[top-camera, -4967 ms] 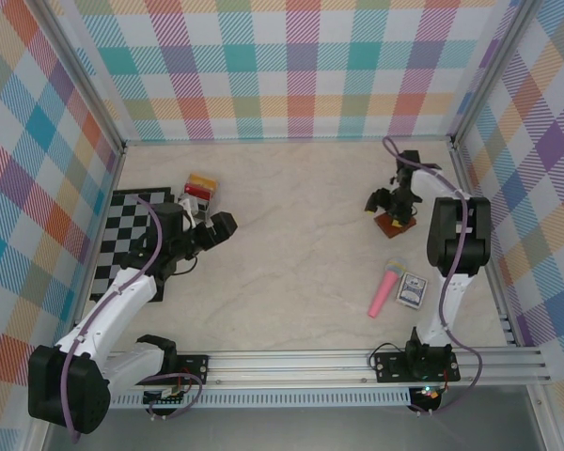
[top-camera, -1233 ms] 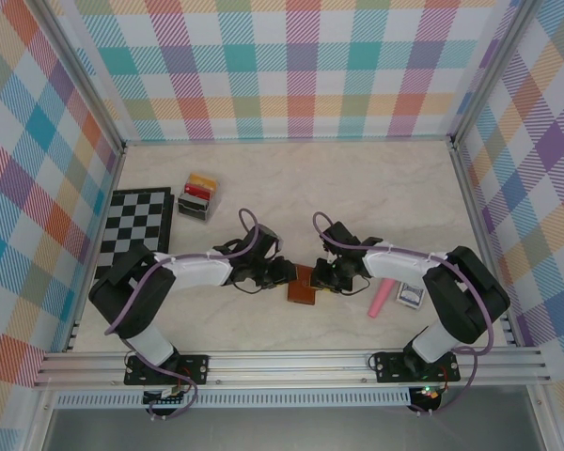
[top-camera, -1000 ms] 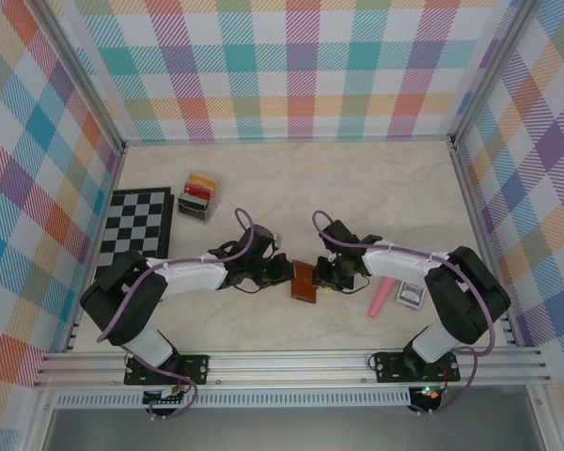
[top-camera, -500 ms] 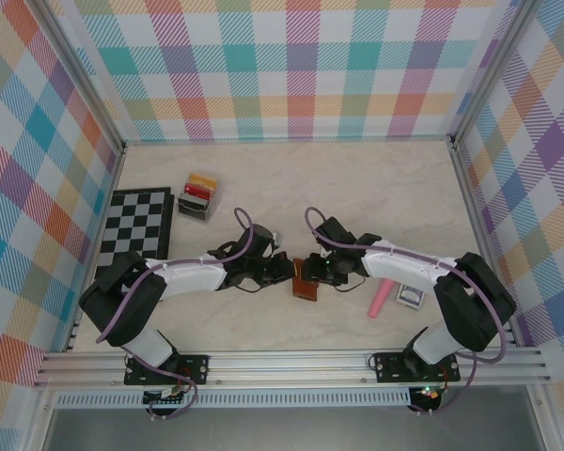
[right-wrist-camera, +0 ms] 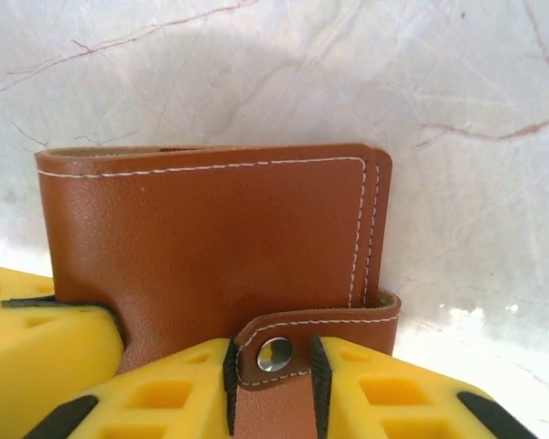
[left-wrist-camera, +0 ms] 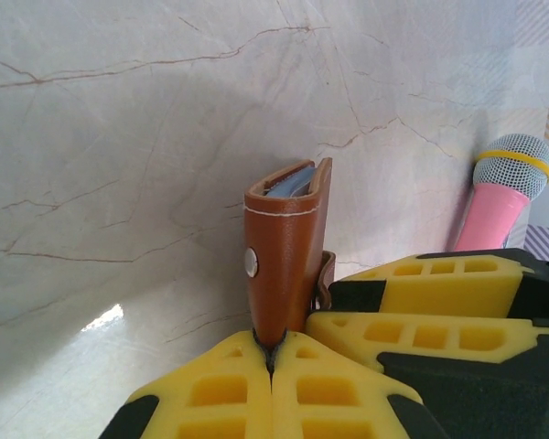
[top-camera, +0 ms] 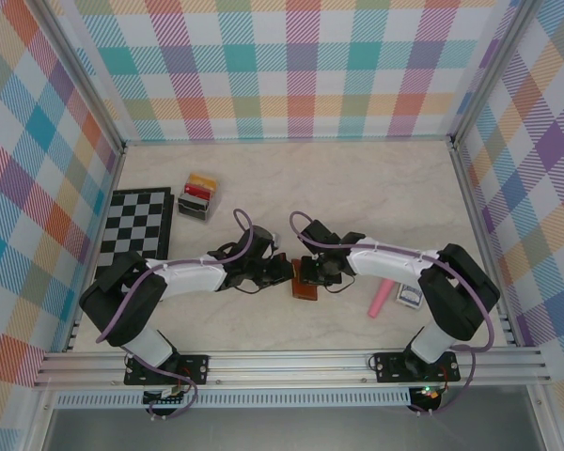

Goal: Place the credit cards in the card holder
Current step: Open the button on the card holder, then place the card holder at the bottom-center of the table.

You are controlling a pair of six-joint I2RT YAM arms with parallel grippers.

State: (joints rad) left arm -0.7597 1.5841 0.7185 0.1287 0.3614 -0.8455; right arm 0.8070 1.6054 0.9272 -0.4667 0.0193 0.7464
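The brown leather card holder (top-camera: 305,287) is held with its broad face up near the middle front, folded, with pale blue showing at its top (left-wrist-camera: 288,247). My left gripper (left-wrist-camera: 273,352) is shut on its lower edge, and sits just left of it from above (top-camera: 289,273). My right gripper (right-wrist-camera: 273,355) is still partly open at the snap tab (right-wrist-camera: 276,402), at the holder's right side (top-camera: 312,272). The broad brown face (right-wrist-camera: 210,229) fills the right wrist view. The credit cards (top-camera: 199,193), red and yellow among them, stand upright in a small clear rack at the back left.
A black-and-white chessboard (top-camera: 136,240) lies at the left. A pink microphone (top-camera: 383,291) and a small card box (top-camera: 411,295) lie to the right of the holder; the microphone (left-wrist-camera: 499,197) also appears beyond my right fingers (left-wrist-camera: 421,315). Checked walls surround the table.
The right gripper brought the card holder to the middle front. Over the last second the right gripper shifted left onto it and partly closed at the snap tab; the holder stayed between the two grippers.
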